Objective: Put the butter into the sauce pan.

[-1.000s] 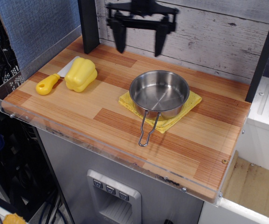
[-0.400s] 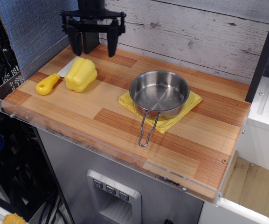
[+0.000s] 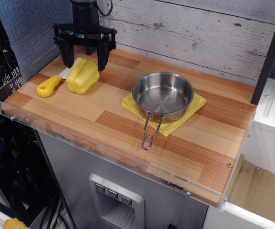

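You are looking at a toy knife with a yellow handle lying just left of the butter, touching it, near the counter's back-left corner. Well to the right, the sauce pan is sitting on a yellow cloth, its wire handle pointing toward the front edge. The butter is showing as a glossy, ridged yellow lump. Your gripper is hanging over it with fingers spread wide, gripping nothing.
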You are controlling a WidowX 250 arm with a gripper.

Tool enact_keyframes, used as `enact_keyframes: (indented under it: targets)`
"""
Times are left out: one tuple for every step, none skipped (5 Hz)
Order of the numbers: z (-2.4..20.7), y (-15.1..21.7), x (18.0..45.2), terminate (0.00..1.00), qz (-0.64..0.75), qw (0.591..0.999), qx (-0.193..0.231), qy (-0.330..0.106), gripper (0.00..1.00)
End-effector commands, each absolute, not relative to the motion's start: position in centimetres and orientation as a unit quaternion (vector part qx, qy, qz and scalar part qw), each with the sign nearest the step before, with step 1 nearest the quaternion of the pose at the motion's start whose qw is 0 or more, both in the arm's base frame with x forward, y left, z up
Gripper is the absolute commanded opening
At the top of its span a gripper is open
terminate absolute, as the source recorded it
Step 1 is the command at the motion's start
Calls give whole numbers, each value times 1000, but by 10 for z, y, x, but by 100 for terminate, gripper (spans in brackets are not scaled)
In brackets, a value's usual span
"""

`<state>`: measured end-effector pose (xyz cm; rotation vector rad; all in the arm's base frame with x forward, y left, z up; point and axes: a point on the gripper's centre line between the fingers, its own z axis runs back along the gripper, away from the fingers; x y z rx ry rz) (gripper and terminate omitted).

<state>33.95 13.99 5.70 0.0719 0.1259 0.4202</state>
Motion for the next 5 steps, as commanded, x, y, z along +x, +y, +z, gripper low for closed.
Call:
enact_keyframes:
  targets:
    - [49, 165, 341, 0, 235, 969, 34, 71, 100]
    - [40, 165, 344, 0, 238, 967, 42, 85, 100]
    - [35, 162, 346, 0, 237, 967, 41, 87, 100]
    - [36, 156, 345, 0, 233, 968, 47, 83, 0]
    - [54, 147, 341, 0, 235, 970, 28, 52, 0]
